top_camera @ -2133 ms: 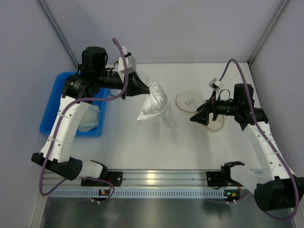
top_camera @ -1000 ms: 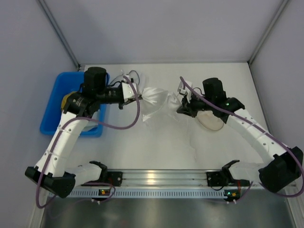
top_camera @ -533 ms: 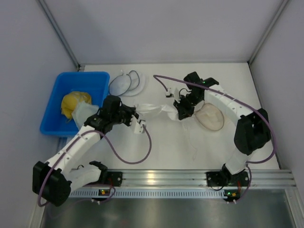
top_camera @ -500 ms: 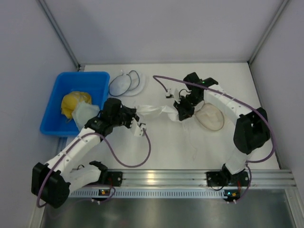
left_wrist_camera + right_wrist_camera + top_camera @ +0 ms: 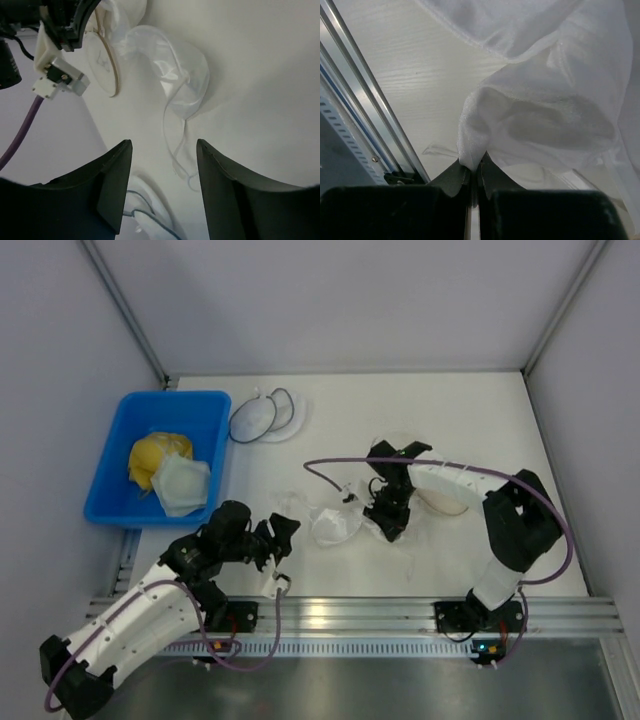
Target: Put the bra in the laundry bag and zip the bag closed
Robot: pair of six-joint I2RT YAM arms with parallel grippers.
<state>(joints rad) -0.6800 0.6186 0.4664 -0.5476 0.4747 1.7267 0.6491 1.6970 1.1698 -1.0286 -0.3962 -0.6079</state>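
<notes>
The white bra [image 5: 328,525] lies crumpled on the table in front of the arms, one thin strap [image 5: 175,150] trailing off it. My right gripper [image 5: 386,526] points down at its right end, shut on a fold of the cup fabric [image 5: 471,167]. The laundry bag [image 5: 443,503], with its tan rim [image 5: 107,65], lies just right of the bra, partly under the right arm. My left gripper [image 5: 281,537] sits left of the bra, open, with nothing between its fingers [image 5: 112,185].
A blue bin [image 5: 110,455] at the left holds a yellow cloth bundle [image 5: 150,455] and a white cloth. A black-rimmed mesh pouch [image 5: 262,415] lies at the back. The metal rail [image 5: 340,615] runs along the near edge.
My left gripper opened, let go of the bra and pulled back toward the near left. My right gripper drew the bra toward the front, and it now rests on the table.
</notes>
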